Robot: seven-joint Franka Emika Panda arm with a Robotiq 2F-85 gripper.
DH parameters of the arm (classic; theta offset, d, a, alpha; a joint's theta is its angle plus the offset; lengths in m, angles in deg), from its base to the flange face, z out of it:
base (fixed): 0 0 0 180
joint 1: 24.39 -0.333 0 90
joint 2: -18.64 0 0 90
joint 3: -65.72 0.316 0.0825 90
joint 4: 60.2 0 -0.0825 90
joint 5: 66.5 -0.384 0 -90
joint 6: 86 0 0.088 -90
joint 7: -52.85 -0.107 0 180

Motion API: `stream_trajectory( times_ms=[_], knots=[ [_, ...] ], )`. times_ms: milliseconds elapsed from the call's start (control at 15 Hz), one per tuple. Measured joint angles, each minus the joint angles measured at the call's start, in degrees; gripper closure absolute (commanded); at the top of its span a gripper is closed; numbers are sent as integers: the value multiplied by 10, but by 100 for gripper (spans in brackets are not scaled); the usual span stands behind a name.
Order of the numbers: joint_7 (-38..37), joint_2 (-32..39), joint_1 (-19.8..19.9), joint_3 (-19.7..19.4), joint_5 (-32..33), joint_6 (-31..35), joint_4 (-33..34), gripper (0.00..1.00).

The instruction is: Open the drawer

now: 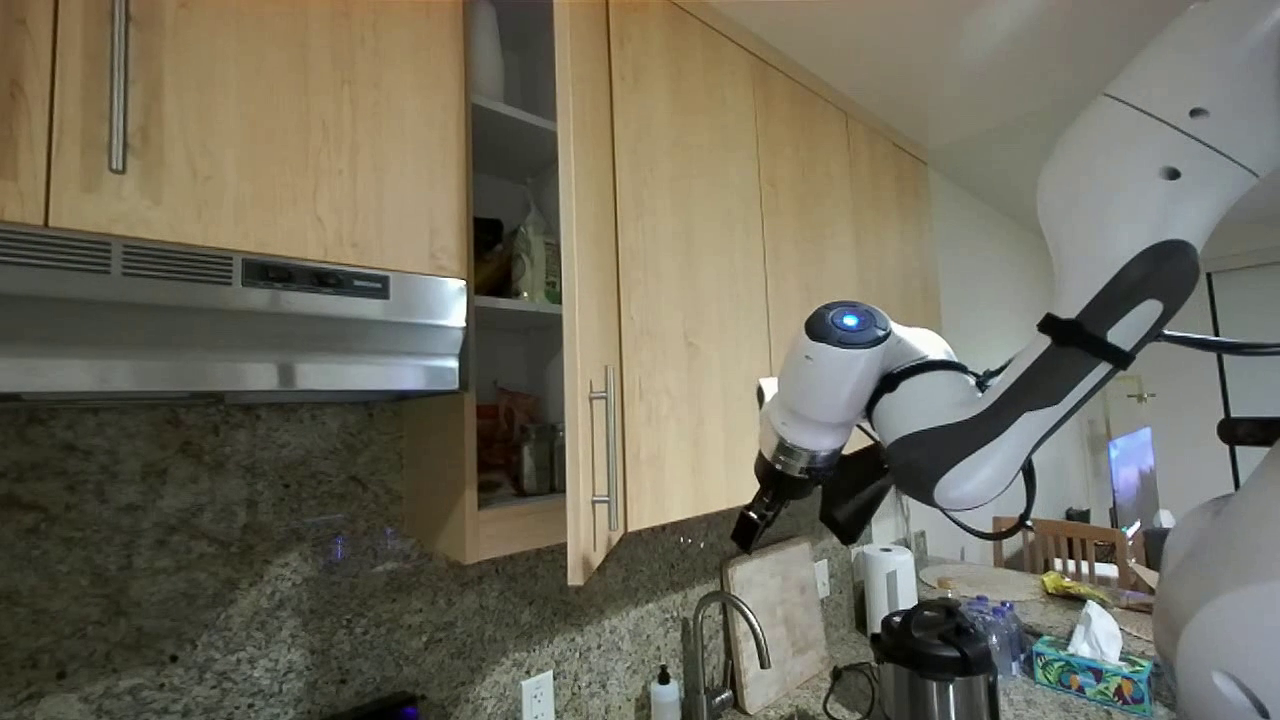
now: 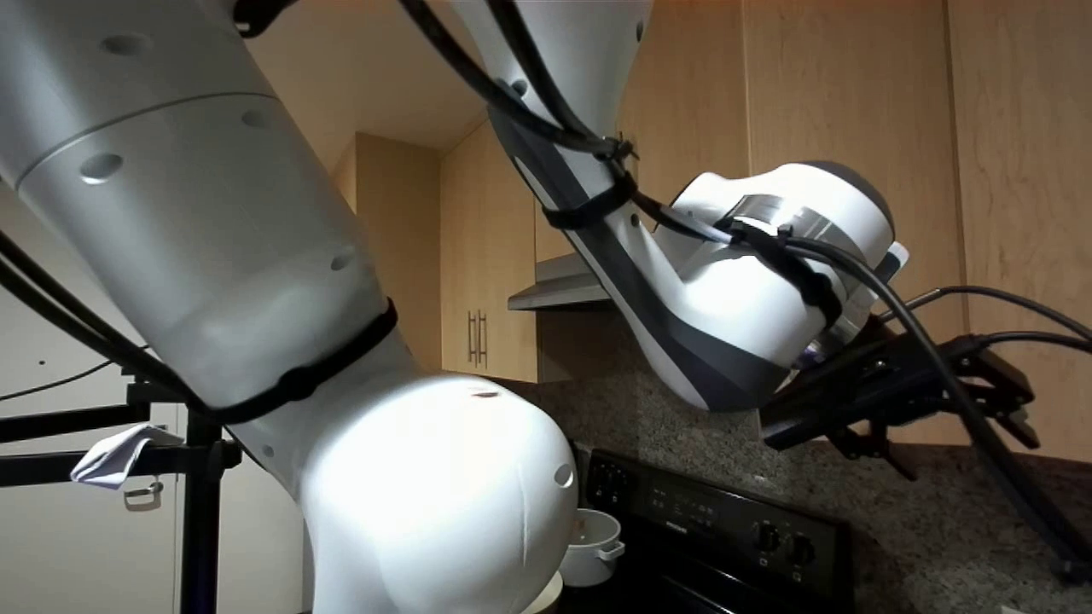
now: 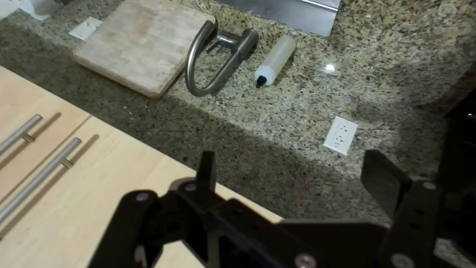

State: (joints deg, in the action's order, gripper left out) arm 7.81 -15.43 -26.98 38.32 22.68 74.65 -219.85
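The drawer is a tall narrow light-wood wall cabinet; in an exterior view its door [image 1: 590,300] stands open, swung outward and seen nearly edge-on. A silver vertical bar handle [image 1: 611,445] is near its bottom. Shelves [image 1: 515,305] with a bag and jars show behind it. My gripper [image 1: 748,532] is to the right of the door and below the neighbouring cabinets, apart from the handle. It also shows in an exterior view [image 2: 1024,418]. In the wrist view the gripper [image 3: 292,163] has its fingers wide apart with nothing between them. The open door does not show in the wrist view.
Closed wood doors [image 1: 690,270] adjoin the open one. Two bar handles [image 3: 41,178] show at the wrist view's left. A grey range hood [image 1: 230,330] is left of the cabinet. Below are a faucet [image 1: 740,620], a cutting board [image 1: 785,620] and a pressure cooker [image 1: 935,660].
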Motion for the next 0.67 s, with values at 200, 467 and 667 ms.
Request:
stream_trajectory(
  times_ms=[200,467,667],
  knots=[
    [37,-1,-48,27,-49,-5,1,0],
    [87,-23,-123,67,-144,-61,11,0],
    [123,-77,-170,103,-217,-142,7,0]
  ],
)
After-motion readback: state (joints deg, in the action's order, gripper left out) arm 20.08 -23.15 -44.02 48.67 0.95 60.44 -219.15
